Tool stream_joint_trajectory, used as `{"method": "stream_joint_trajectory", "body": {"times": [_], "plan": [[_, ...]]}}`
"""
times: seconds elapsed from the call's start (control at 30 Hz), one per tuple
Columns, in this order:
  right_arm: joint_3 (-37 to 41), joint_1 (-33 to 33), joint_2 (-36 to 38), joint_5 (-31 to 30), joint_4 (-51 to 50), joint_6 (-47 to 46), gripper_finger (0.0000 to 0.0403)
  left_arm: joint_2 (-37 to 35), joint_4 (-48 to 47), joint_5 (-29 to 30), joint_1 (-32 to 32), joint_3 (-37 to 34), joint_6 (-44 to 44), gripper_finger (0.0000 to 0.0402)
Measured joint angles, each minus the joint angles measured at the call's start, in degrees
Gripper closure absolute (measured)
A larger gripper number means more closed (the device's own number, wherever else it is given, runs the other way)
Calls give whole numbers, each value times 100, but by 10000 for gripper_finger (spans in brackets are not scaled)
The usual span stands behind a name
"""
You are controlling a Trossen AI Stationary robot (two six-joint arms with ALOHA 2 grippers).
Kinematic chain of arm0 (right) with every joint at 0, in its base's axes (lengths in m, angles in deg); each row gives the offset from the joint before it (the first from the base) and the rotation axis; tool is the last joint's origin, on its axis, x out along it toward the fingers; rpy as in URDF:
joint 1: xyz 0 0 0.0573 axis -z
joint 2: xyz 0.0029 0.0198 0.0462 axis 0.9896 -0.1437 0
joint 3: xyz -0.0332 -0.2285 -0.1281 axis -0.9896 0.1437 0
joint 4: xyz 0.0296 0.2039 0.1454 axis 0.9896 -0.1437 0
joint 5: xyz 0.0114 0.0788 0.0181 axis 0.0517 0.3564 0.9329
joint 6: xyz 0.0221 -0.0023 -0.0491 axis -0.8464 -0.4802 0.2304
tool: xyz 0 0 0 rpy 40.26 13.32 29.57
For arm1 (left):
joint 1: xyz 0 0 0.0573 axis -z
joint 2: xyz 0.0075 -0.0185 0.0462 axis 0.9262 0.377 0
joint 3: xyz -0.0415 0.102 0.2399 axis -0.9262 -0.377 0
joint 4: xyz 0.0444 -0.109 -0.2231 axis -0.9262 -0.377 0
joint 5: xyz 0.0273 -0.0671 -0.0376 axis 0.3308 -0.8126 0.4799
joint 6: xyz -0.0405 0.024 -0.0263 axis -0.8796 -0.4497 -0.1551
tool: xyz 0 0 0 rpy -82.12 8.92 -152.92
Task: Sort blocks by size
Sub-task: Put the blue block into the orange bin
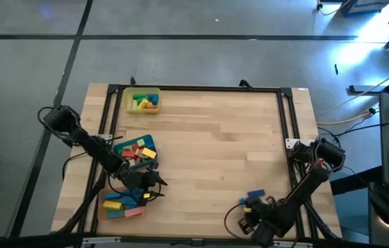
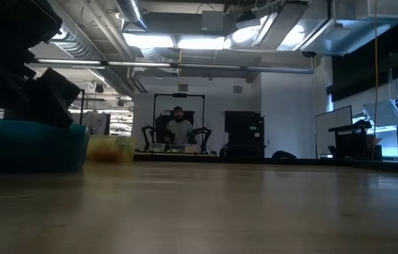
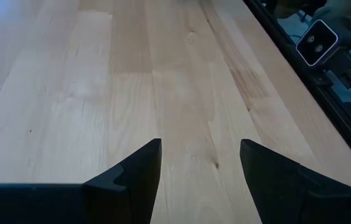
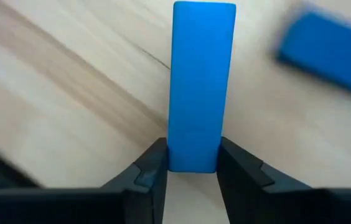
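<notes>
My right gripper [image 4: 192,149] is at the table's near right [image 1: 248,204], shut on a long blue block [image 4: 201,74]. A second blue block [image 4: 331,46] lies on the wood just beyond it. My left gripper [image 3: 200,146] is open and empty over bare wood at the near left [image 1: 158,182], beside the trays. Blocks of several colours lie in the yellow tray [image 1: 143,101], the blue tray [image 1: 134,151] and the orange tray [image 1: 122,204]. My right gripper pinches the long blue block by its two long sides at its near end [image 4: 182,155], between the two fingers. The block points straight out ahead, in line with the fingers. Whether it rests on the table or is lifted, I cannot tell.
A black frame [image 1: 287,117] runs round the wooden table top. The middle of the table [image 1: 215,138] is bare wood. A small camera [image 3: 317,42] sits at the table's edge. In the low view a person [image 2: 178,127] sits far behind the table.
</notes>
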Motion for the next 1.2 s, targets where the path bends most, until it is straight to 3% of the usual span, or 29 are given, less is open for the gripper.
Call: {"method": "stream_joint_trajectory", "body": {"times": [0.27, 0.43, 0.6, 0.77, 1.03, 1.2], "plan": [[-41, 326, -26, -2028, 1232, 1678, 286, 4, 66, 0, -105, 0, -444, 196], [-44, 814, -205, -2716, 2324, 3391, 286, 4, 160, -231, -330, -2, -600, 157], [-45, 1368, -531, -2935, 3850, 5205, 285, 4, 591, -262, -430, 15, -536, 124], [-44, 1752, -834, -2921, 5371, 6714, 284, 4, 795, -263, -285, 17, -327, 123], [-45, 2020, -862, -2834, 6653, 8079, 284, 4, 1655, -126, -239, 17, -31, 128], [-45, 2218, -862, -2830, 6973, 8330, 284, 4, 2075, -17, -315, 39, 208, 127]]}}
